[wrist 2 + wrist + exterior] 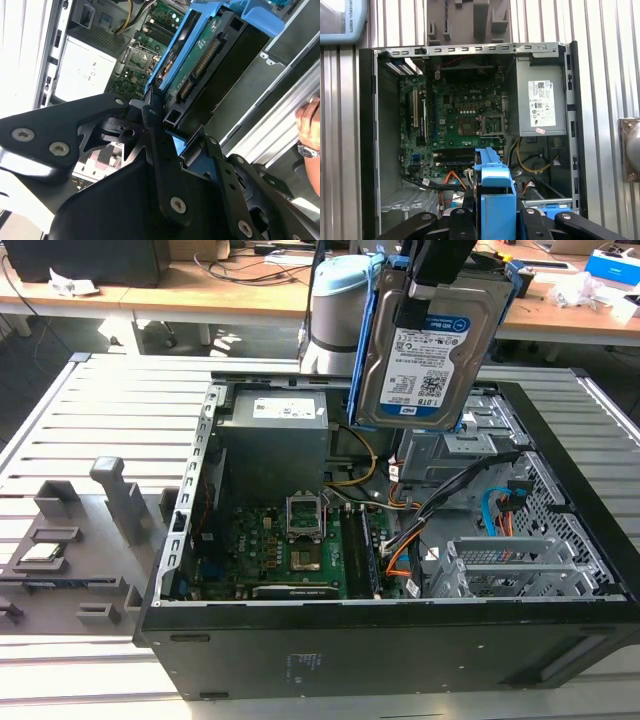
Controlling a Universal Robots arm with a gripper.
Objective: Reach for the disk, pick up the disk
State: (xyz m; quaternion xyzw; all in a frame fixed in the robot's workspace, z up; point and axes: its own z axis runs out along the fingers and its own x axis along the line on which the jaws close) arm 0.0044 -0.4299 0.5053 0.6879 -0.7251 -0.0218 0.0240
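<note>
slatted table (60, 420) | open PC case (400, 650) below | disk (430, 350) aloft, apparently clamped between fingers (150, 130)

Wooden desks (250, 285) stand behind the grey slatted table (90, 420).

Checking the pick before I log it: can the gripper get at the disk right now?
Yes, apparently: the gripper is shut on the disk, which hangs lifted above the open computer case.

A silver disk (432, 350) with blue side rails and a white-and-blue label is hanging tilted in the air, gripped from above, over the open computer case's (400, 660) far side.
</note>
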